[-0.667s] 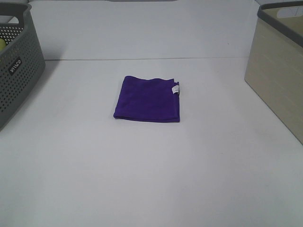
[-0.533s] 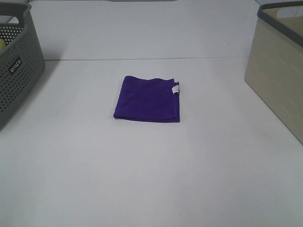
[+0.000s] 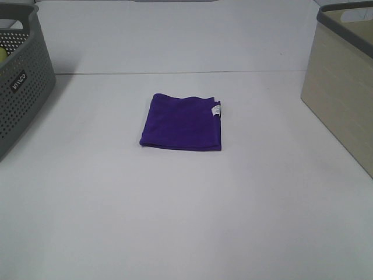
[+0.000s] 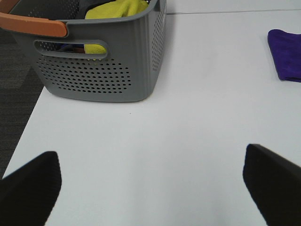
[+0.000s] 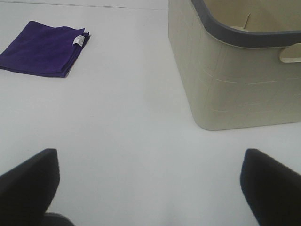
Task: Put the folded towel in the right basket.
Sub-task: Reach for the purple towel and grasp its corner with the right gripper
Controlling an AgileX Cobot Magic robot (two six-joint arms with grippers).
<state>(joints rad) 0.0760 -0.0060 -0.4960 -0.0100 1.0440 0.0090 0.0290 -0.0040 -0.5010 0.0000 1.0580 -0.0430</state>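
Exterior high shows the folded purple towel (image 3: 182, 121) lying flat and untouched on the white surface (image 3: 186, 221). The beige basket (image 3: 344, 81) stands well to the towel's right and the grey basket (image 3: 23, 76) well to its left. Neither arm appears in this view.

In the wrist views, the left tool (image 4: 150, 188) and the right tool (image 5: 148, 188) both have their fingers spread wide with nothing between them, and both are well apart from the towel.

The likeliest failure is a shallow pinch. If the fingers catch only the top layer, the towel would probably fall open as it rises. A hanging corner could then snag the beige basket's dark rim or drape over its wall. A low carry could knock that wall. The grey basket already holds a yellow cloth (image 4: 117, 8) and is the wrong target.

The towel's edges all lie clear, and a small white label (image 3: 216, 110) sits at its far right corner. Bare surface surrounds the towel, and nothing stands between it and the beige basket, so the approach and the carry look unobstructed.
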